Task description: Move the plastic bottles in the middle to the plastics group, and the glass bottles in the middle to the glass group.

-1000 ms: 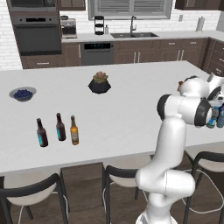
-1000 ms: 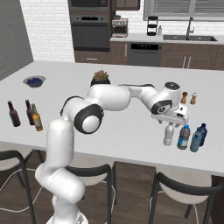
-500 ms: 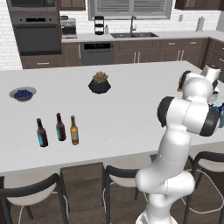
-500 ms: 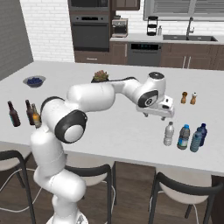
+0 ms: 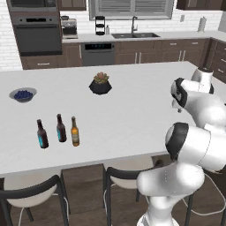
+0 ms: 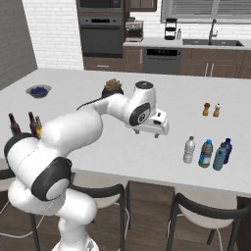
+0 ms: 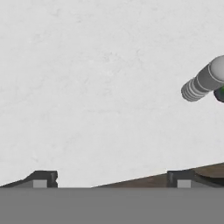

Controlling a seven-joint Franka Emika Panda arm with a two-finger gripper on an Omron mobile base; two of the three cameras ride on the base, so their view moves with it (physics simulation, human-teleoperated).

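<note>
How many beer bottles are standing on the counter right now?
3, in a row near the counter's front left edge: teal-label bottle, another teal-label bottle, amber bottle. In the right base view the arm partly hides them; none seem missing.

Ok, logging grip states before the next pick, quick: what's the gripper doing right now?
Gripper: open, holding nothing, above the bare counter.

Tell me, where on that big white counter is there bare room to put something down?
Most of the counter is bare. The widest free patch lies between the three brown bottles and the water bottles, in front of the potted plant. The open tool hangs over it. It's crowded around the water bottles and the shakers.
</note>
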